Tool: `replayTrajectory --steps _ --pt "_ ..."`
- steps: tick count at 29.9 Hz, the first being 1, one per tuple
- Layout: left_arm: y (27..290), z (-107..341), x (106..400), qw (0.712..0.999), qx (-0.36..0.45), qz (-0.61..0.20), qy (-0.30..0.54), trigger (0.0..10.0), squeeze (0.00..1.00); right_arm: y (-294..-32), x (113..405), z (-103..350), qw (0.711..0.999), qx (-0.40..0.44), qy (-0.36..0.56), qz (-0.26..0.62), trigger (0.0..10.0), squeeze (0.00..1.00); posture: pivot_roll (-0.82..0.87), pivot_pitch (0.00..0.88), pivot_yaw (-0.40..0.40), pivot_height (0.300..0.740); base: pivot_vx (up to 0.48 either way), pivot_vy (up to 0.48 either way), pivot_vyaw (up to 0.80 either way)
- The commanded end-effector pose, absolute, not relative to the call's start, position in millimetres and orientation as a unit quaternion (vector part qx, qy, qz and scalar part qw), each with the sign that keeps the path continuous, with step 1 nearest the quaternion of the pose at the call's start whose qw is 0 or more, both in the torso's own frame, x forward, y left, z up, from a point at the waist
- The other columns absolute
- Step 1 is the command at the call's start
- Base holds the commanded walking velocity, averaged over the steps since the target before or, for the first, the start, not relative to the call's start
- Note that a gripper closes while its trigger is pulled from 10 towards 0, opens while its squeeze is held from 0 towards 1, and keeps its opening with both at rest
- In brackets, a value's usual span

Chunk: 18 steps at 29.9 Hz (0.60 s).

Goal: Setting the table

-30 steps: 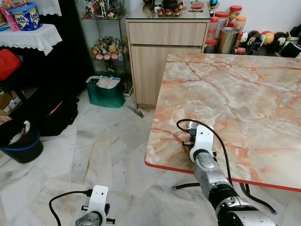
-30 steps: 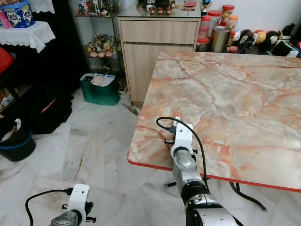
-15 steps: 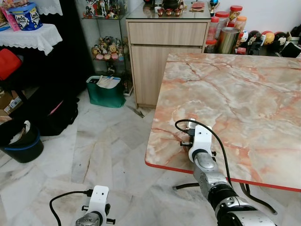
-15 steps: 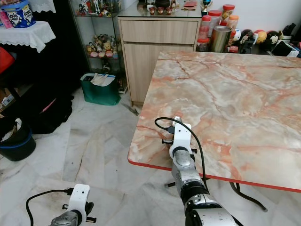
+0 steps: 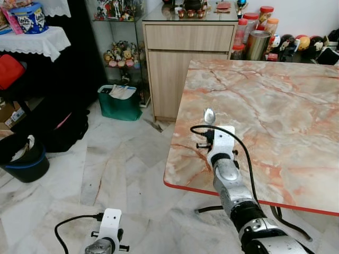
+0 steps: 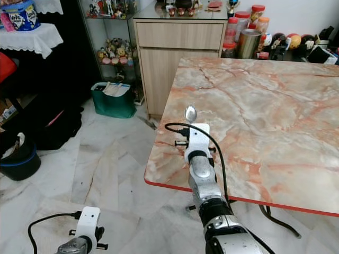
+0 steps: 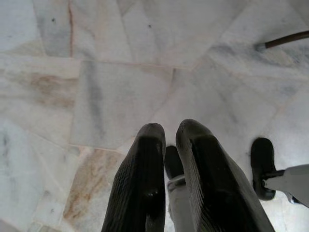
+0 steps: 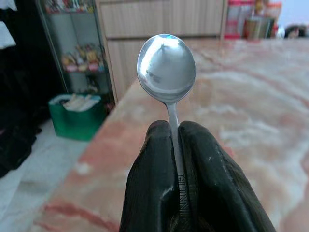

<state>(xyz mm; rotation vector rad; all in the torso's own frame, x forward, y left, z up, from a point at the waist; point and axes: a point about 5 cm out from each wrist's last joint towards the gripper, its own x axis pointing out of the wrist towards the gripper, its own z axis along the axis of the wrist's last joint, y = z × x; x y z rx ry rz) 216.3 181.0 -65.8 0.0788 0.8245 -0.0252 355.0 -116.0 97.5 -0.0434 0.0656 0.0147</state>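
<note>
Right gripper (image 8: pixel 175 145) pinches a spoon (image 8: pixel 166 63) by its handle, bowl at twelve o'clock above the table (image 5: pixel 275 106). Light, stiff, likely slippery steel; the handle is the best hold. Left gripper (image 7: pixel 169 145) hangs closed, empty.

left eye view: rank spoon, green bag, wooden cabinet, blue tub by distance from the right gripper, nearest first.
1. spoon: clamped in the right gripper, bowl up over the table's near-left part.
2. wooden cabinet: beyond the table's far-left corner.
3. green bag: on the floor, left of the cabinet.
4. blue tub: far left, on the white-clothed shelf.
</note>
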Motion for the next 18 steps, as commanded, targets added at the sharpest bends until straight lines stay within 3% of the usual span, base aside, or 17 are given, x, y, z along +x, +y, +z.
replayTrajectory --steps 1,5,18 --pt "187.4 -64.5 217.4 0.915 0.042 0.003 0.401 10.0 0.00 -110.4 353.3 100.5 0.999 -0.023 0.018 0.021 10.0 0.00 -0.04 0.000 0.020 0.740 0.000 0.000 0.00" --pt "188.5 -64.2 217.6 0.916 0.048 0.005 0.399 10.0 0.00 -108.4 350.5 101.4 0.999 -0.026 0.009 0.028 10.0 0.00 -0.04 0.000 0.020 0.740 0.000 0.000 0.00" --pt "190.5 -63.2 218.6 0.917 0.052 0.019 0.394 10.0 0.00 -100.8 353.3 117.9 0.998 -0.034 -0.024 0.050 10.0 0.00 -0.04 0.000 0.016 0.740 0.000 -0.309 0.00"
